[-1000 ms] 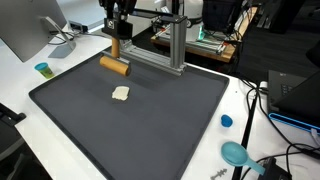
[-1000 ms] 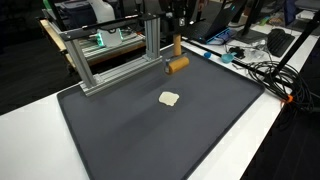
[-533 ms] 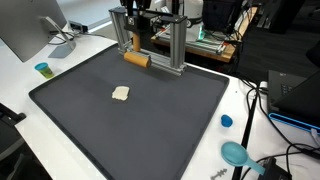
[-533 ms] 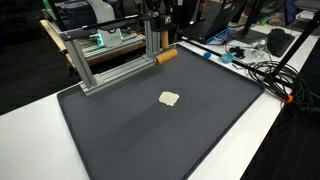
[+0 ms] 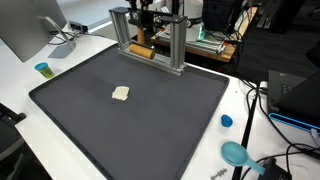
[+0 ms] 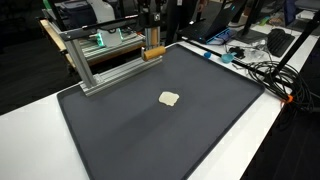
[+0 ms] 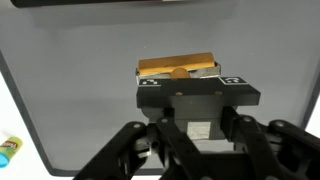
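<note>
- We see a white table carrying the whole setup in both exterior views.
- A dark mat covers most of the table.
- A metal frame of two posts and a crossbar stands along the mat's far edge.
- A monitor stands on the table beyond one corner of the mat, well apart from the frame.
- Cables lie on the table off the mat's side.
- The gripper hangs at the frame, above the mat's far edge.
- In the wrist view its jaws are about half open on the black block that carries the wooden piece, which sits crosswise beyond the pads.
- In an exterior view the wooden piece hangs below the gripper, just beside a frame post. We cannot tell whether it touches the frame or the mat.
- A small pale piece lies flat near the middle of the mat, well apart from the gripper.
- A teal cup stands on the table near the monitor, just off the mat.
- A blue cap lies on the table beside the mat's opposite edge.
</note>
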Available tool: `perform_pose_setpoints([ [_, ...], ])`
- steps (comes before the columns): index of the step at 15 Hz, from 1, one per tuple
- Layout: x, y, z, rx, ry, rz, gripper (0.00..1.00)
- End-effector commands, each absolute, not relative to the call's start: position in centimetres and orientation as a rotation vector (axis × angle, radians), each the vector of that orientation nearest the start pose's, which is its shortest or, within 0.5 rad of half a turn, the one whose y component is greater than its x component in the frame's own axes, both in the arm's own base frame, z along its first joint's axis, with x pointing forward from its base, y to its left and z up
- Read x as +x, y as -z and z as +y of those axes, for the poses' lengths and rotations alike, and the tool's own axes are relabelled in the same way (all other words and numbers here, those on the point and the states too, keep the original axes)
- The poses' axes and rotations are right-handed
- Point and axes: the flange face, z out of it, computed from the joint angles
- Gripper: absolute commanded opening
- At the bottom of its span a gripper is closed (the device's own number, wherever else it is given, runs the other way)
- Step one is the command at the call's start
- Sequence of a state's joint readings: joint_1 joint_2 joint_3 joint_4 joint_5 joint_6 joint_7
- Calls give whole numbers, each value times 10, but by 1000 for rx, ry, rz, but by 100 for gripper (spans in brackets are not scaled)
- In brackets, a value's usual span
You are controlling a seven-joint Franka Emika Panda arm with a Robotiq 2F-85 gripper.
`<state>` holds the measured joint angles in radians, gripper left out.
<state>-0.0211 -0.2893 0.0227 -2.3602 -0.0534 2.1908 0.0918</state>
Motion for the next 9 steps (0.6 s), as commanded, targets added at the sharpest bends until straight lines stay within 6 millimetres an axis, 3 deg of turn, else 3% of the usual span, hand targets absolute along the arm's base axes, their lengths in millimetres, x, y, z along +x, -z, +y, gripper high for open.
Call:
perform_pose_setpoints([
  [1,439,-470,0,-3198,156,110,22],
  [5,423,-468,6,-3207,148,79,22],
  [9,402,-456,-3,-3248,142,79,22],
])
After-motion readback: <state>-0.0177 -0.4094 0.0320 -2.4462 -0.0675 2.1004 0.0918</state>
